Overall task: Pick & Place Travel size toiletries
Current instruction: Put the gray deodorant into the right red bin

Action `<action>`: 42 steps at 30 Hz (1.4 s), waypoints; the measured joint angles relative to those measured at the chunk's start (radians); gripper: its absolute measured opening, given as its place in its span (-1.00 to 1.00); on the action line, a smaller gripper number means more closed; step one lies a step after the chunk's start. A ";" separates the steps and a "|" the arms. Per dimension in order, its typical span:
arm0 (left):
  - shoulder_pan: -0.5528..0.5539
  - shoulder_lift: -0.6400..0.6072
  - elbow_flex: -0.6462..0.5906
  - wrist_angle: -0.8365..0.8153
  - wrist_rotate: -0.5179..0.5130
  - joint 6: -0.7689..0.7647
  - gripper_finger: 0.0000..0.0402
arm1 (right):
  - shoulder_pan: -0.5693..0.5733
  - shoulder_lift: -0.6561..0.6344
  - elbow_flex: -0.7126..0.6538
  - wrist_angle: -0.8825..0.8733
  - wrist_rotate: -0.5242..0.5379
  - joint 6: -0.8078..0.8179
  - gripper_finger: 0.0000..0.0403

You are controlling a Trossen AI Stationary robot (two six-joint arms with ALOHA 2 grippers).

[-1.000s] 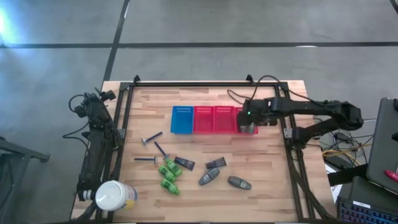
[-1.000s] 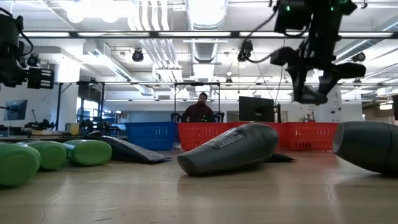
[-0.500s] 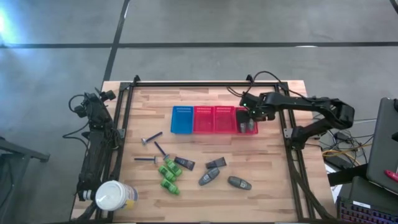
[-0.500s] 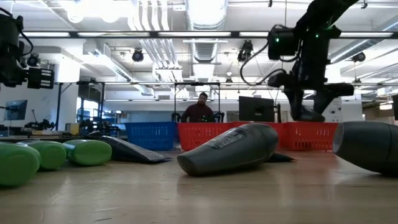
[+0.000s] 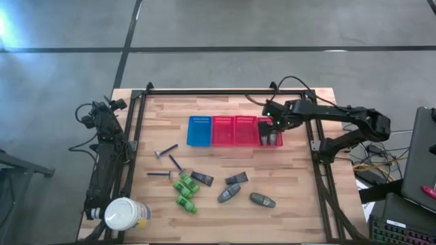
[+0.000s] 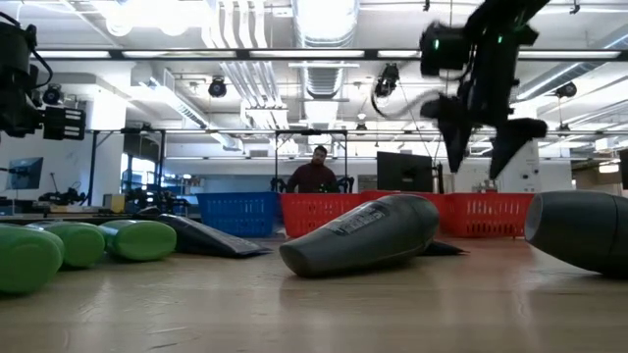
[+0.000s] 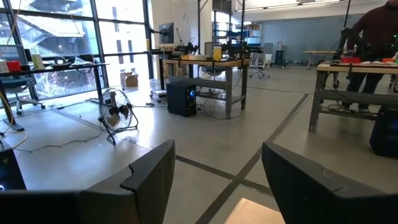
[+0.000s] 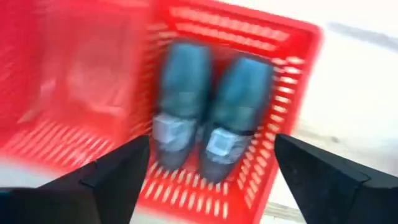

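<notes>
My right gripper (image 5: 273,126) hangs open above the rightmost red basket (image 5: 261,122); in the low view its fingers (image 6: 453,137) stand spread above that basket's rim (image 6: 510,213). Two grey oval containers (image 8: 208,118) lie side by side in the basket, under the open fingers. On the table lie two more grey ovals (image 5: 229,193), green bottles (image 5: 184,192), dark tubes (image 5: 202,179) and razors (image 5: 165,152). My left gripper (image 7: 217,186) is open and parked at the table's left edge, facing the room.
A blue basket (image 5: 199,131) and two more red baskets (image 5: 234,131) stand in a row along the table's far middle. A large white jar (image 5: 127,213) lies at the near left corner. A black frame (image 5: 319,160) borders the table. A person (image 6: 316,172) stands far behind.
My right gripper came down over the rightmost red basket with its fingers shut on a grey thing, then opened and let it go. It has since stayed at about the same height with its fingers spread. A grey oval container now lies in the basket beside another.
</notes>
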 joint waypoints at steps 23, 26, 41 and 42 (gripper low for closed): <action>0.000 0.000 0.000 0.000 0.000 0.000 0.22 | 0.882 0.423 0.370 0.000 -0.087 -0.044 0.71; 0.000 0.000 0.000 0.000 0.000 0.000 0.22 | 0.893 0.518 0.435 -0.111 -0.088 -0.044 0.75; 0.000 0.000 0.000 0.000 0.000 0.000 0.22 | 0.896 0.678 0.417 0.025 -0.132 0.026 0.60; 0.000 0.000 0.000 0.000 0.000 0.000 0.22 | 0.892 0.678 0.410 0.033 -0.138 0.035 0.57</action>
